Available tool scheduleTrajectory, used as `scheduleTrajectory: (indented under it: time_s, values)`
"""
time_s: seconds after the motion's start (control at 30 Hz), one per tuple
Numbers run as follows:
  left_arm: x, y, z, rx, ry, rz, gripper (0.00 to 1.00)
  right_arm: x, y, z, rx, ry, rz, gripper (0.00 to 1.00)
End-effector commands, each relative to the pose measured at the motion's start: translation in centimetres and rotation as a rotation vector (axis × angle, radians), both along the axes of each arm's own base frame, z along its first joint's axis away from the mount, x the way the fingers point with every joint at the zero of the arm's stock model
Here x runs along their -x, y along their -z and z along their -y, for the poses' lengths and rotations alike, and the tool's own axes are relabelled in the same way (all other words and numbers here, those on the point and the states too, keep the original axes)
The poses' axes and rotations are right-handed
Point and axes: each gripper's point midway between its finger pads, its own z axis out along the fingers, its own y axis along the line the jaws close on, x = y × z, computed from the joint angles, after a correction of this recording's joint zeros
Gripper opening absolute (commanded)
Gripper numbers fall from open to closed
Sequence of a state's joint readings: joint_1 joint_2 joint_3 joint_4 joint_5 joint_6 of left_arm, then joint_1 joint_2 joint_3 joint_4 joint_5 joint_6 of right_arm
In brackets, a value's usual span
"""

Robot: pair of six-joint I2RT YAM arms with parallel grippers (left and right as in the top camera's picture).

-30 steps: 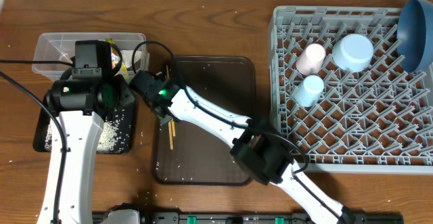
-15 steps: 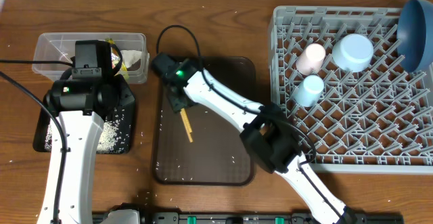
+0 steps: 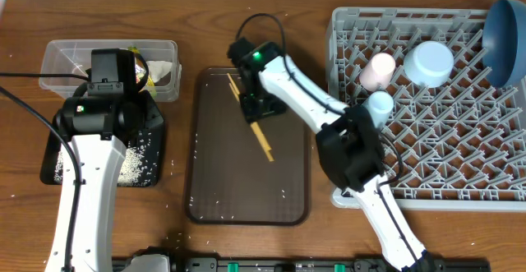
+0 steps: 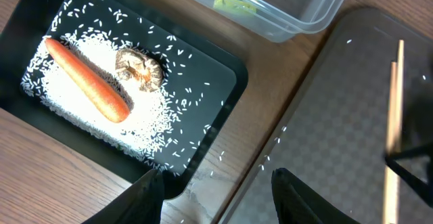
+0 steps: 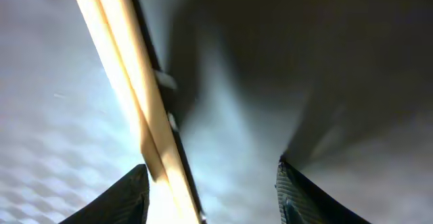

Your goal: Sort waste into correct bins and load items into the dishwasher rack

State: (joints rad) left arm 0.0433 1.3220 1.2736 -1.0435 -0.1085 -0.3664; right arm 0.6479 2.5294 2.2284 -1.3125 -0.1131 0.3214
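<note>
Now the chopsticks [image 3: 261, 138] have shifted a little on the tray [image 3: 222, 198] toward the rack [image 3: 427, 157] with the right claw [image 3: 256, 108], so racking looks next. Whether it grips them I cannot tell. Beside the tray, the left claw [image 4: 220, 183] hangs released and empty.

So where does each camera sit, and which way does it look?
Overhead: fixed above the table, looking straight down; shows left arm, right arm, brown tray, dishwasher rack.
Left wrist: on the left arm, looking down past its own fingertips at the black tray holding the carrot.
Right wrist: on the right arm, close over the brown tray, fingertips beside the chopsticks.
Shared: chopsticks appear in all three.
</note>
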Motion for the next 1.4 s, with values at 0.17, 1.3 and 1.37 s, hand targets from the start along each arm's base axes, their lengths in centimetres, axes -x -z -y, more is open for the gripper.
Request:
scheduleTrajectory:
  time_s: [0.17, 1.3, 1.37]
  values:
    - [0.0, 0.0, -0.2, -0.005, -0.011, -0.002, 0.53, 0.6, 1.2, 2.0, 0.071, -0.116, -0.036, 0.28]
    - [0.0, 0.0, -0.2, -0.005, -0.012, -0.002, 0.54, 1.0, -0.8, 2.4, 0.057, -0.307, -0.026, 0.13]
    - [0.0, 0.0, -0.2, -0.005, -0.011, -0.002, 0.54, 0.8, -0.6, 2.3, 0.052, -0.315, -0.019, 0.17]
